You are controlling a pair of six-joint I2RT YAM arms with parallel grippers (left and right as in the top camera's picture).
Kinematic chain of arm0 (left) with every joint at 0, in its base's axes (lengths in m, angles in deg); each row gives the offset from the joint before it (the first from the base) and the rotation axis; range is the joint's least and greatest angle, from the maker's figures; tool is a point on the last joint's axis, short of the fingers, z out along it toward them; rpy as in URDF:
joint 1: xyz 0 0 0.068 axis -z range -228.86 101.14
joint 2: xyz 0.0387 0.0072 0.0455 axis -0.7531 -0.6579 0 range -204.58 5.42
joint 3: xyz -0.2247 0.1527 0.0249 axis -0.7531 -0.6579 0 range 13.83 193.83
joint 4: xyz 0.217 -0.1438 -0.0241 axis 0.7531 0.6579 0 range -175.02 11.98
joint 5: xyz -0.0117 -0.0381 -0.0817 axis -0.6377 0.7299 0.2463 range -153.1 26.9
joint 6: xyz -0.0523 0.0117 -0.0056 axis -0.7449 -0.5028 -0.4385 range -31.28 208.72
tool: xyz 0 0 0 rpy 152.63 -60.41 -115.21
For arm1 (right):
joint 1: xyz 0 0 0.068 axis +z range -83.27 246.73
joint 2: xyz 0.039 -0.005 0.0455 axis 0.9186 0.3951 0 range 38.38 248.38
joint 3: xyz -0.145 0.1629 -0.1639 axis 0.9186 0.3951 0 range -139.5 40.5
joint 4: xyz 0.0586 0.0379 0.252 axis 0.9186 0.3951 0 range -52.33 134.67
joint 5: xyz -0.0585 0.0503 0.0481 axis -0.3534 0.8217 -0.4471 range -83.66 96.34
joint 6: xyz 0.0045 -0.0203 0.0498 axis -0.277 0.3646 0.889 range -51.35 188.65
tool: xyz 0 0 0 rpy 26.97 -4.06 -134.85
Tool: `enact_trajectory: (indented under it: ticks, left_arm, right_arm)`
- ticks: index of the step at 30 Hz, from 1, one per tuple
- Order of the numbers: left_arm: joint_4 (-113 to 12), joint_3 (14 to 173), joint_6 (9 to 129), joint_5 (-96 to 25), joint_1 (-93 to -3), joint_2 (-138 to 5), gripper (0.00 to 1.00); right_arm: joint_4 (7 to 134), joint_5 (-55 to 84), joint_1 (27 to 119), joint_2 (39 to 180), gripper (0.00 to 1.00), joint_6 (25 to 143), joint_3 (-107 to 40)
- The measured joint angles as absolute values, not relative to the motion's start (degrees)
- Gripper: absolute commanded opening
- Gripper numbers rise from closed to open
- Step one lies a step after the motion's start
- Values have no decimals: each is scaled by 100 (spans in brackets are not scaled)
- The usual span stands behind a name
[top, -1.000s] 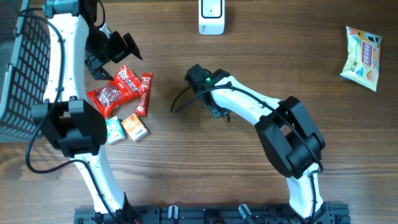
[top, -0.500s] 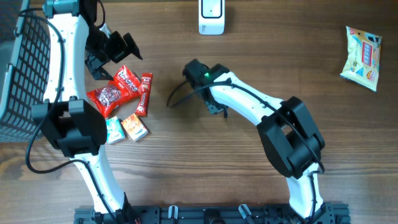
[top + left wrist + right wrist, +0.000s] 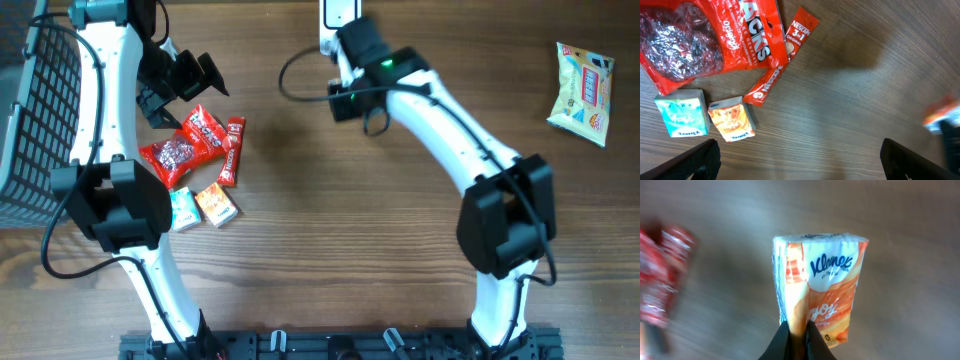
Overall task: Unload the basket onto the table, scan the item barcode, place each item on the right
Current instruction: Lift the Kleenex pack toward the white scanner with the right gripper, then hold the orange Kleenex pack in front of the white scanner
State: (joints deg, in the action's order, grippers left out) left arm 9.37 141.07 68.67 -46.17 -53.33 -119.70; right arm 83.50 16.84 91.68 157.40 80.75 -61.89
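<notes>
Wooden table (image 3: 320, 250), right tool (image 3: 797, 329) clenched on Kleenex pack (image 3: 822, 275), left tool (image 3: 190, 75) spread wide near red snack bag (image 3: 180, 150).

The basket (image 3: 40, 110) stands far left. Right of it lies the snack bag (image 3: 185, 150) (sachet (image 3: 232, 150) alongside), with two small boxes (image 3: 217, 204) before them. The scanner (image 3: 330, 12) is behind, the chip packet (image 3: 583, 92) far right.
</notes>
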Motion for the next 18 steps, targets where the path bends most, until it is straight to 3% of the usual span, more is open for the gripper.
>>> enact_trajectory:
  ticks: [7, 18]
  left_arm:
    - [928, 14107, 6865, -4722, -5333, -11970, 100]
    - [926, 14107, 6865, -4831, -5333, -11970, 100]
  right_arm:
    - [6529, 3068, 8471, 15740, 4, 8398, -6215]
    - [3989, 3487, 8453, 15861, 4, 9480, -6254]
